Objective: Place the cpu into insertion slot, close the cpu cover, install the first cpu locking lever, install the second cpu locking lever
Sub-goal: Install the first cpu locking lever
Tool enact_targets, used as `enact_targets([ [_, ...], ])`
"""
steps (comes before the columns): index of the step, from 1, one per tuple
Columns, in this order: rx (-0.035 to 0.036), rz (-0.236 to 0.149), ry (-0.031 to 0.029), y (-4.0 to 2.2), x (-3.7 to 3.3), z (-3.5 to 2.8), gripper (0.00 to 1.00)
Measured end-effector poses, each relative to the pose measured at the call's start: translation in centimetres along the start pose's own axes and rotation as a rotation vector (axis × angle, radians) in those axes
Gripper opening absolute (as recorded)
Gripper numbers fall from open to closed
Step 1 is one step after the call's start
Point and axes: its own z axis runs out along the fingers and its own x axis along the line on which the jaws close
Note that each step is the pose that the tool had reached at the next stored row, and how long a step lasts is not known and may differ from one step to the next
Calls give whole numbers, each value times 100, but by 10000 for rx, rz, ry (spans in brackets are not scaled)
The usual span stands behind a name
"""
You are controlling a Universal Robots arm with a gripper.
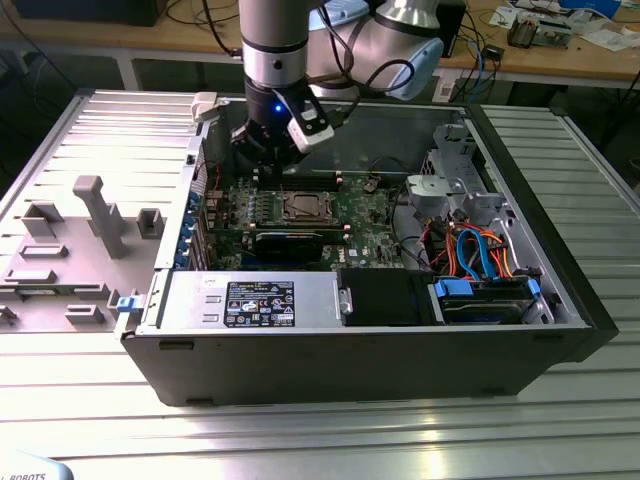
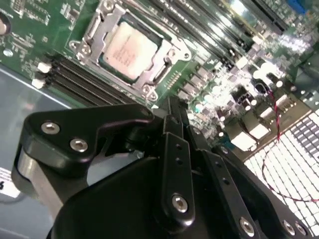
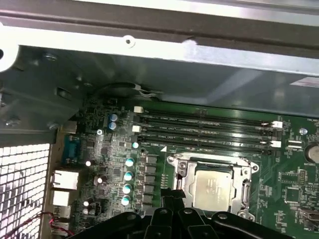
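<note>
Exterior view first: the open case (image 1: 560, 300) sits on the ribbed table (image 1: 300, 440), with the arm (image 1: 275, 50) reaching down into it from above. Board (image 1: 365, 215) lies flat under the gripper (image 1: 262, 150), whose black linkage cuts off the near part of both wrist views. Its fingers look drawn together with nothing between them, tips hard to make out. Just beyond the tips sits the slot (image 2: 130, 47), cover (image 3: 247, 172) closed flat around the cpu (image 3: 213, 191), silver top showing through the window. Levers are too small to tell. Memory slots (image 3: 204, 132) run past the socket's far side.
</note>
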Motion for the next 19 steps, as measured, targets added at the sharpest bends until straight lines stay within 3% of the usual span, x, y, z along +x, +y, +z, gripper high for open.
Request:
enact_targets([
  [2, -15, 5, -4, 5, 41, 1, 11],
  [9, -16, 4, -3, 5, 45, 0, 11],
  [19, -16, 4, -4, 13, 115, 1, 11],
])
